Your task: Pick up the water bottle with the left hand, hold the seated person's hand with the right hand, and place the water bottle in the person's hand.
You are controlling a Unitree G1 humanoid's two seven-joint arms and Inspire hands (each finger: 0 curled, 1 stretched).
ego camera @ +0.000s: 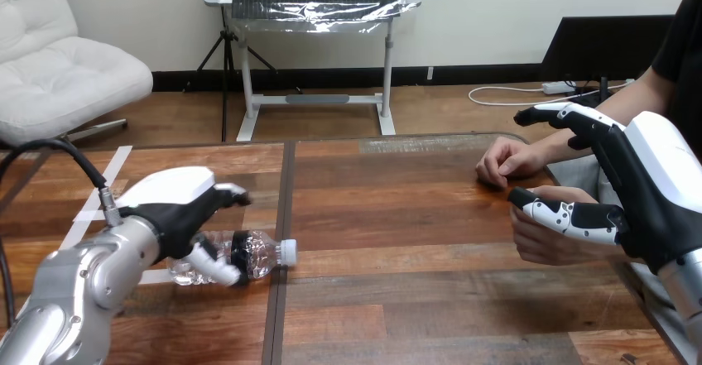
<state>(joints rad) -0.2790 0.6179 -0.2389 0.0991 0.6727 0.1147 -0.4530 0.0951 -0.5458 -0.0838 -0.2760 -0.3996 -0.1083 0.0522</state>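
Observation:
A clear plastic water bottle (258, 254) with a white cap lies on its side on the wooden table (414, 216), cap pointing right. My left hand (175, 208) is over its left part. The thumb crosses the bottle's near side and the fingers reach out fairly straight above its far side, not closed on it. At the right, my right hand (637, 183) is open, fingers stretched toward the left. Its thumb lies in front of the person's nearer hand (536, 245), which is at the table's right edge. I cannot tell whether they touch.
The person's farther hand (507, 161) rests loosely curled on the table, further back at the right. A dark seam (281, 216) runs front to back between the table's boards. White tape strips (99, 191) mark the left part of the table.

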